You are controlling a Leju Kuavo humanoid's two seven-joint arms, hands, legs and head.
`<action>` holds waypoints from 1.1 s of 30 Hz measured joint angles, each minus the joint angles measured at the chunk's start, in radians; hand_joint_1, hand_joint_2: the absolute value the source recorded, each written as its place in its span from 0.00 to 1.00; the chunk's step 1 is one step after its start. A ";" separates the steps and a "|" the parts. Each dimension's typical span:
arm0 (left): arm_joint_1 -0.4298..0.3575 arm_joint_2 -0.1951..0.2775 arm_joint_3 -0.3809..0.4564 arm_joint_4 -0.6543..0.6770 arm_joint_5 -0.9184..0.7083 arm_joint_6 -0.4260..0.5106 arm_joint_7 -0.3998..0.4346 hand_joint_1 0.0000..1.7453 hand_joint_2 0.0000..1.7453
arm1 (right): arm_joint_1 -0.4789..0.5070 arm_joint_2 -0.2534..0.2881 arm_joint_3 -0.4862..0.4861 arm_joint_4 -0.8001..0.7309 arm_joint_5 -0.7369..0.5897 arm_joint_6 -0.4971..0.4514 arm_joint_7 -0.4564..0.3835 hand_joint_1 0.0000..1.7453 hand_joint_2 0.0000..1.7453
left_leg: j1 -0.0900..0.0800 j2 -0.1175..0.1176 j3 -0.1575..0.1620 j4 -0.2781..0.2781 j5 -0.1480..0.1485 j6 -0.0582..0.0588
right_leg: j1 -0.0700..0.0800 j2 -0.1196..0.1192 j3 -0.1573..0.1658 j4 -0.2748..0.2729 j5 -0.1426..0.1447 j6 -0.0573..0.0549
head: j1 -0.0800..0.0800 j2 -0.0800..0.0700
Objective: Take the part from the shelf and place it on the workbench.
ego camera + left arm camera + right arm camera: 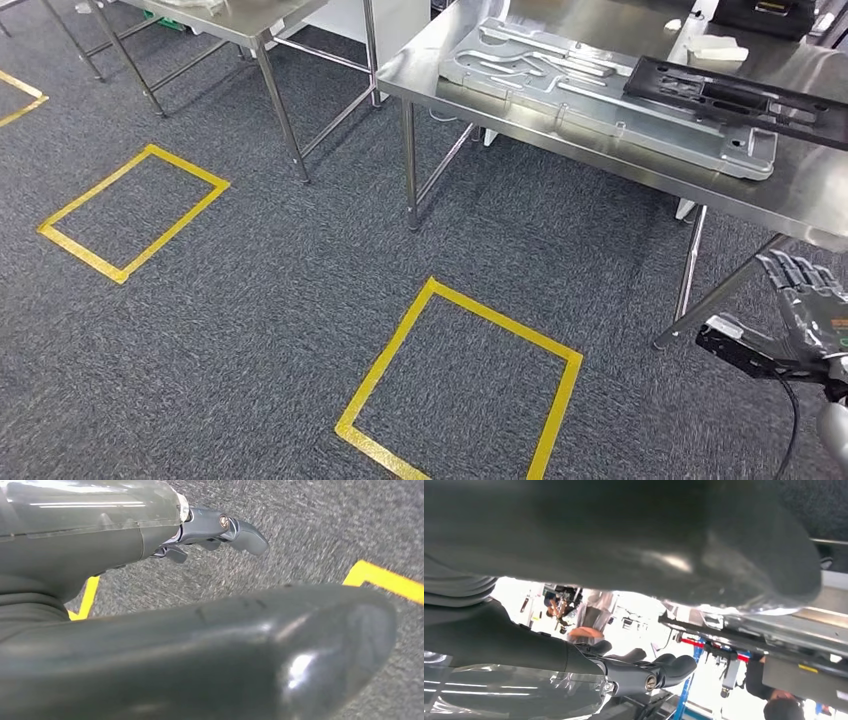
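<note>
A large silver stamped metal panel [600, 95] lies flat on the steel workbench [820, 200] at the upper right. A black frame part [740, 98] rests partly on its far right side. My right hand [805, 300] hangs low beside the workbench's front edge, fingers apart and holding nothing. Its thumb [624, 535] and dark fingers [664, 667] also appear in the right wrist view, with nothing between them. My left hand [220, 530] hangs over the grey carpet, thumb [250, 650] and fingers apart, nothing in it.
A second steel table [250, 30] stands at the upper left. Yellow tape squares [460, 380] [135, 212] mark the carpet. The workbench legs [410, 165] stand ahead. A small white object [718, 48] lies on the workbench. The right wrist view has people [779, 700] and a blue post [686, 690] in the background.
</note>
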 joint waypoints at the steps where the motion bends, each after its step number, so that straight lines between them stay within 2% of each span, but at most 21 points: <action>1: 0.000 0.000 0.000 0.000 -0.001 0.002 0.001 0.00 0.00 | -0.003 0.003 0.000 0.003 0.004 0.002 -0.002 0.00 0.00 | 0.003 0.000 -0.011 0.034 -0.006 -0.003 | 0.000 0.003 -0.004 0.002 0.002 0.001 | 0.000 0.000; 2: 0.000 0.000 0.000 0.000 -0.001 0.004 0.002 0.00 0.00 | -0.008 0.006 0.000 0.008 0.006 0.004 -0.004 0.00 0.00 | 0.004 0.000 -0.001 0.026 0.009 -0.004 | 0.000 0.006 -0.007 0.005 0.003 0.002 | 0.000 0.000; 3: 0.000 0.000 0.000 0.000 -0.002 0.006 0.003 0.00 0.00 | -0.013 0.007 0.000 0.013 0.007 0.005 -0.007 0.00 0.00 | 0.005 0.000 0.027 -0.023 0.040 -0.002 | 0.000 0.008 -0.008 0.007 0.003 0.003 | 0.000 0.000; 5: -0.001 0.002 0.000 0.000 -0.002 0.009 0.004 0.00 0.00 | -0.029 0.009 0.001 0.024 0.008 0.006 -0.013 0.00 0.00 | 0.004 -0.006 0.110 -0.173 0.097 0.009 | 0.001 0.012 -0.009 0.011 0.002 0.006 | 0.000 0.000; 7: -0.002 0.005 0.000 0.000 -0.002 0.012 0.004 0.00 0.00 | -0.050 0.010 0.003 0.040 0.005 0.007 -0.019 0.00 0.00 | 0.002 -0.012 0.154 -0.258 0.114 0.020 | 0.001 0.016 -0.013 0.013 0.004 0.016 | 0.000 0.000; 10: -0.004 0.005 0.000 0.000 -0.007 0.015 0.006 0.00 0.00 | -0.074 0.009 0.009 0.064 -0.001 0.008 -0.028 0.00 0.00 | 0.003 -0.009 0.157 -0.279 0.119 0.034 | 0.000 0.018 -0.018 0.013 0.005 0.035 | 0.000 0.000; 12: -0.004 0.005 0.000 0.000 -0.009 0.016 0.006 0.00 0.00 | -0.092 0.004 0.012 0.080 -0.006 0.008 -0.032 0.00 0.00 | 0.008 -0.005 0.157 -0.294 0.129 0.045 | 0.000 0.017 -0.043 0.062 -0.028 0.044 | 0.000 0.000; 13: -0.004 0.005 0.000 0.000 -0.011 0.016 0.006 0.00 0.00 | -0.101 0.002 0.013 0.089 -0.008 0.009 -0.032 0.00 0.00 | 0.009 -0.003 0.156 -0.297 0.132 0.048 | -0.002 0.015 -0.071 0.119 -0.060 0.046 | 0.000 0.000; 15: -0.003 0.005 0.000 0.000 -0.012 0.016 0.006 0.00 0.00 | -0.110 0.000 0.017 0.106 -0.013 0.010 -0.033 0.00 0.00 | 0.009 -0.001 0.153 -0.297 0.133 0.049 | -0.005 0.015 -0.138 0.253 -0.116 0.053 | 0.000 0.000; 16: -0.003 0.005 0.000 0.000 -0.013 0.016 0.006 0.00 0.00 | -0.111 0.000 0.020 0.113 -0.015 0.011 -0.034 0.00 0.00 | 0.009 0.000 0.153 -0.295 0.133 0.049 | -0.008 0.014 -0.159 0.294 -0.122 0.057 | 0.000 0.000; 17: -0.003 0.005 0.000 0.000 -0.014 0.016 0.006 0.00 0.00 | -0.113 0.000 0.022 0.120 -0.017 0.011 -0.036 0.00 0.00 | 0.009 0.000 0.152 -0.293 0.132 0.048 | -0.011 0.014 -0.162 0.296 -0.108 0.060 | 0.000 0.000; 18: -0.002 0.005 0.000 0.000 -0.015 0.016 0.006 0.00 0.00 | -0.117 0.000 0.025 0.127 -0.018 0.010 -0.040 0.00 0.00 | 0.010 0.001 0.152 -0.289 0.130 0.045 | -0.014 0.012 -0.145 0.256 -0.076 0.063 | 0.000 0.000; 20: -0.002 0.004 0.000 0.000 -0.016 0.017 0.006 0.00 0.00 | -0.134 0.001 0.031 0.144 -0.020 0.004 -0.048 0.00 0.00 | 0.009 0.003 0.151 -0.277 0.122 0.037 | -0.017 0.000 -0.078 0.113 -0.008 0.064 | 0.000 0.000; 21: -0.003 0.004 0.000 0.000 -0.016 0.019 0.006 0.00 0.00 | -0.144 0.002 0.036 0.155 -0.019 -0.002 -0.052 0.00 0.00 | 0.008 0.004 0.149 -0.272 0.118 0.032 | -0.016 -0.002 -0.053 0.060 0.011 0.061 | 0.000 0.000; 22: -0.003 0.004 0.000 0.000 -0.017 0.021 0.006 0.00 0.00 | -0.153 0.005 0.041 0.167 -0.017 -0.008 -0.055 0.00 0.00 | 0.006 0.005 0.147 -0.267 0.116 0.027 | -0.013 -0.004 -0.041 0.032 0.016 0.057 | 0.000 0.000; 25: -0.003 0.003 0.000 0.000 -0.017 0.028 0.005 0.00 0.00 | -0.170 0.016 0.059 0.199 -0.003 -0.032 -0.056 0.00 0.00 | 0.006 0.008 0.144 -0.262 0.113 0.012 | -0.011 0.004 -0.045 0.028 0.017 0.039 | 0.000 0.000; 27: -0.003 0.003 0.000 0.000 -0.017 0.032 0.004 0.00 0.00 | -0.177 0.024 0.069 0.213 0.003 -0.043 -0.053 0.00 0.00 | 0.008 0.005 0.125 -0.220 0.082 0.001 | -0.014 0.006 -0.045 0.026 0.020 0.027 | 0.000 0.000; 30: -0.001 0.002 0.000 0.000 -0.019 0.040 0.004 0.00 0.00 | -0.181 0.035 0.080 0.227 0.003 -0.049 -0.048 0.00 0.00 | 0.011 0.001 0.032 -0.021 -0.014 -0.008 | -0.012 0.008 -0.049 0.025 0.022 0.015 | 0.000 0.000; 31: 0.000 0.001 0.000 0.000 -0.021 0.042 0.005 0.00 0.00 | -0.180 0.038 0.083 0.230 0.002 -0.049 -0.048 0.00 0.00 | 0.012 0.001 0.007 0.029 -0.028 -0.008 | -0.010 0.010 -0.050 0.026 0.022 0.014 | 0.000 0.000; 32: 0.001 0.000 0.000 0.000 -0.023 0.043 0.006 0.00 0.00 | -0.178 0.039 0.085 0.233 -0.001 -0.049 -0.047 0.00 0.00 | 0.012 0.001 -0.001 0.043 -0.022 -0.006 | -0.008 0.013 -0.050 0.026 0.022 0.014 | 0.000 0.000; 33: 0.002 0.000 0.000 0.000 -0.025 0.044 0.006 0.00 0.00 | -0.176 0.039 0.086 0.234 -0.004 -0.049 -0.047 0.00 0.00 | 0.012 0.000 0.013 0.010 0.005 -0.002 | -0.006 0.016 -0.050 0.027 0.022 0.014 | 0.000 0.000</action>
